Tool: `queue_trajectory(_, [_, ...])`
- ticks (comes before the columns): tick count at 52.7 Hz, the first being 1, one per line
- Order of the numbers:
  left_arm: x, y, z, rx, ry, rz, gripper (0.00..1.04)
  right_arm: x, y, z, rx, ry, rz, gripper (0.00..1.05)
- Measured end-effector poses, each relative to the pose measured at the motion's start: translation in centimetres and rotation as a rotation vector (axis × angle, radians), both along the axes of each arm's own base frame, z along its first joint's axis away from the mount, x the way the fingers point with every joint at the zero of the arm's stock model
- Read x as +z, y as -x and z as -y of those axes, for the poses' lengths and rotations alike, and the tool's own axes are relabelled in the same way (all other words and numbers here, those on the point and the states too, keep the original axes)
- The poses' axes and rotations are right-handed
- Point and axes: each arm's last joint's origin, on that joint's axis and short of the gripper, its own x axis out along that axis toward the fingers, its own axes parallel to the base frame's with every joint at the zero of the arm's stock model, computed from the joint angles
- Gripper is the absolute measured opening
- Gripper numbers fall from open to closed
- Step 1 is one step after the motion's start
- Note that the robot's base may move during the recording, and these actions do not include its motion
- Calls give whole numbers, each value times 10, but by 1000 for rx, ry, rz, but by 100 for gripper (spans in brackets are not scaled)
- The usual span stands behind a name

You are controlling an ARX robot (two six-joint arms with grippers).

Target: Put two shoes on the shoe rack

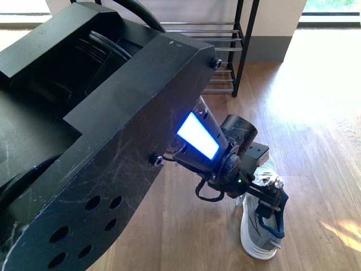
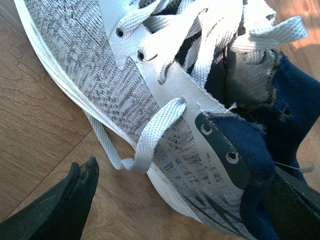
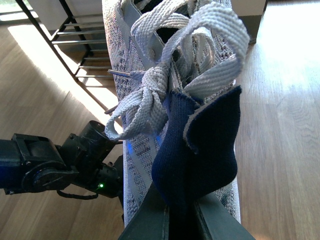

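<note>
A grey knit shoe (image 1: 256, 237) with a white sole lies on the wood floor at the lower right of the front view. My left gripper (image 1: 272, 212) hangs over it. In the left wrist view this gripper (image 2: 185, 185) is open, one finger (image 2: 75, 200) over the floor beside the sole, the other (image 2: 292, 200) at the navy collar of the shoe (image 2: 100, 65). My right gripper (image 3: 172, 212) is shut on the navy lining of a shoe (image 3: 125, 65); its laces hang loose. The shoe rack (image 1: 225, 45) stands at the back, also seen in the right wrist view (image 3: 75, 40).
The robot's black body (image 1: 84, 141) fills the left of the front view. The left arm (image 3: 60, 165) shows beside the held shoe. Wood floor (image 1: 316, 130) spreads to the right, with bright sun patches. A white wall post (image 1: 271, 28) stands beside the rack.
</note>
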Motion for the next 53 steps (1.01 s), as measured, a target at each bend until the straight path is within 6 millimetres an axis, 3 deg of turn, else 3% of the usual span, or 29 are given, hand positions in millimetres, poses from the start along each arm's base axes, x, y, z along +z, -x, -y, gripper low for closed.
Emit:
queue_trajectory(12, [2,-5,2,61,45,-6,95,0,0,0,0,0,0,2])
queue_trajectory(53, [-7,11,-1,83,-151,-11,95,0,0,0,0,0,0,2])
